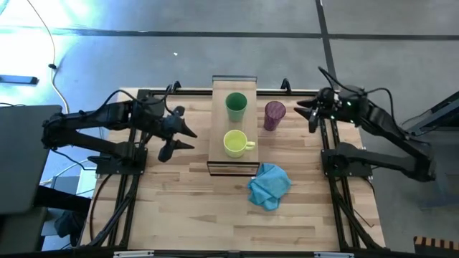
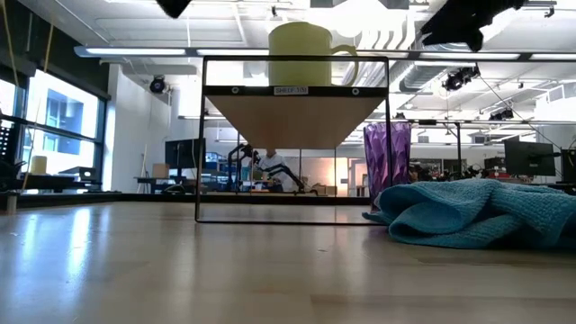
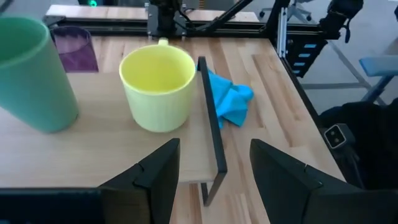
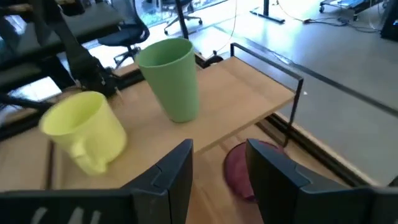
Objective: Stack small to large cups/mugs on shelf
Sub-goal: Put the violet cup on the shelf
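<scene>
Three vessels are seen near the middle of the tabletop [image 1: 179, 215]. Two of them stand upright on the shelf [image 1: 217, 122]: the yellow mug [image 1: 235, 143] at the nearer part of the board, its handle turned toward the right arm, and the green cup [image 1: 236, 106] just behind it, apart from it. The purple tumbler [image 1: 274, 115] stands upright on the tabletop just beside the shelf, on the right arm's side, not on the board. A small white label is fixed to the shelf's front edge in the low view, but its writing cannot be read with certainty. A crumpled blue cloth [image 1: 270, 185] lies on the tabletop near the shelf's front corner. The left hand [image 1: 183, 136] is held beside the shelf, its fingers spread and empty. The right hand [image 1: 307, 113] is held near the tumbler, fingers likewise spread, gripping nothing.
</scene>
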Motion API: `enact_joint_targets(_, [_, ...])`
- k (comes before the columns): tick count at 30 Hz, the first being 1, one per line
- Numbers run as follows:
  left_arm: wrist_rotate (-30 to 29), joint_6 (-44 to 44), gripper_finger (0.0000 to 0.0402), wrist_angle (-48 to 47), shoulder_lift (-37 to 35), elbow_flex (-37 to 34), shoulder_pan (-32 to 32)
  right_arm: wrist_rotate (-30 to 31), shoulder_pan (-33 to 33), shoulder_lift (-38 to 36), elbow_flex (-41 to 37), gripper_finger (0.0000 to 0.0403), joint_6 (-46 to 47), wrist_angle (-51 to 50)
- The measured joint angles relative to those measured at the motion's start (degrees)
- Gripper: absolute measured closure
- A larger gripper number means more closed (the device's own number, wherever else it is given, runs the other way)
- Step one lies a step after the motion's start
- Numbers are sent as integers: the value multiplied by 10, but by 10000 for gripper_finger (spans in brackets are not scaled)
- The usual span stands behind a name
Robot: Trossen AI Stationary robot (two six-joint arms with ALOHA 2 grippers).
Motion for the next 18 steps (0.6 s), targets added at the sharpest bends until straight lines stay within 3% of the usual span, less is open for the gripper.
enact_joint_targets(10, [14,-42,218,9,-1,-52,0,-114,-147,113,51,263,-136,-25])
enact_joint_targets(14, [22,-43,218,25,-1,-66,0,-162,-179,181,98,263,-215,-82])
enact_joint_targets(18, [24,-43,218,40,-1,-77,0,-172,-193,265,159,263,-279,-150])
